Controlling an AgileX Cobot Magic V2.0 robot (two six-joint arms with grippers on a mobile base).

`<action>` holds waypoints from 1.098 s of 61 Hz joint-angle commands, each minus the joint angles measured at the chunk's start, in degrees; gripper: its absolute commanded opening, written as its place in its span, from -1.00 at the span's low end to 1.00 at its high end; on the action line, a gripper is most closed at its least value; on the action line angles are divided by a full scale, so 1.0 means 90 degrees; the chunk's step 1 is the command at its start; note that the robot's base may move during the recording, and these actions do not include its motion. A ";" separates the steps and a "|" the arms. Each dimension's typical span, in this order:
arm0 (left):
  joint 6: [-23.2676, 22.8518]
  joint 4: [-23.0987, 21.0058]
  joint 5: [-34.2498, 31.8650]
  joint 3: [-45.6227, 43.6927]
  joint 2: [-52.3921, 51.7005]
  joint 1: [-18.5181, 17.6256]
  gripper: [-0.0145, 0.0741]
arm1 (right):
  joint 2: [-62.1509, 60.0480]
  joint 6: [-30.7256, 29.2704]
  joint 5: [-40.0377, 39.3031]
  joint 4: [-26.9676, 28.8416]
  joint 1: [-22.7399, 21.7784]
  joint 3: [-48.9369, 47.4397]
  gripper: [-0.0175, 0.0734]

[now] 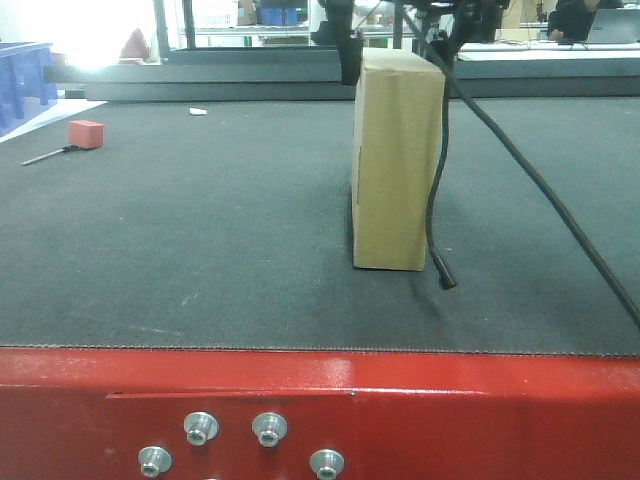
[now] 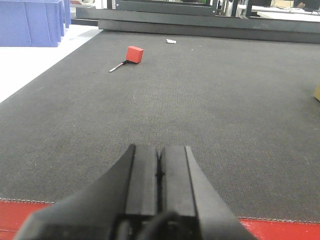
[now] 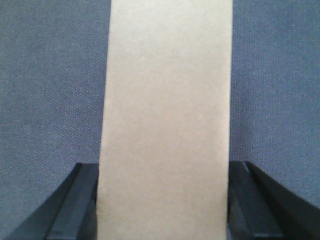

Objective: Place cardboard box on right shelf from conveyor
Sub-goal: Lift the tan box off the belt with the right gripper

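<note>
The cardboard box stands tall on end on the dark belt of the conveyor, right of centre; the red frame runs along the near edge. My right gripper comes down over the box top. In the right wrist view its fingers press both side faces of the box, so the right gripper is shut on it. My left gripper hovers low over the belt's near edge, shut and empty. A sliver of the box shows far right. The right shelf is out of view.
A small red block with a thin metal rod lies at the belt's far left. Blue bins stand beyond it. A white scrap lies near the far rail. Black cables hang right of the box.
</note>
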 commanded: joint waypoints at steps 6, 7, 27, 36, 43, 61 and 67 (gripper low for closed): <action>0.0001 -0.0037 -0.0560 0.0065 -0.0093 0.0001 -0.94 | -0.0828 -0.0335 -0.0249 -0.0217 -0.0043 -0.0162 -0.27; 0.0001 -0.0037 -0.0560 0.0065 -0.0093 0.0001 -0.94 | -0.0875 -0.0413 -0.0234 -0.0217 -0.0043 -0.0150 -0.27; 0.0001 -0.0037 -0.0560 0.0065 -0.0093 0.0001 -0.94 | -0.2840 -0.1511 -0.1029 -0.0296 -0.0238 0.2034 -0.27; 0.0001 -0.0037 -0.0560 0.0065 -0.0093 0.0001 -0.93 | -0.4166 -0.1511 -0.2031 -0.0296 -0.0563 0.3787 -0.27; 0.0001 -0.0037 -0.0560 0.0065 -0.0093 0.0001 -0.94 | -0.5321 -0.1511 -0.2711 -0.0302 -0.0904 0.5027 -0.27; 0.0001 -0.0037 -0.0560 0.0065 -0.0093 0.0001 -0.93 | -0.8139 -0.1511 -0.3520 -0.0718 -0.1375 0.7422 -0.27; 0.0001 -0.0037 -0.0560 0.0065 -0.0093 0.0001 -0.93 | -0.9127 -0.1511 -0.3799 -0.0748 -0.1375 0.7959 -0.27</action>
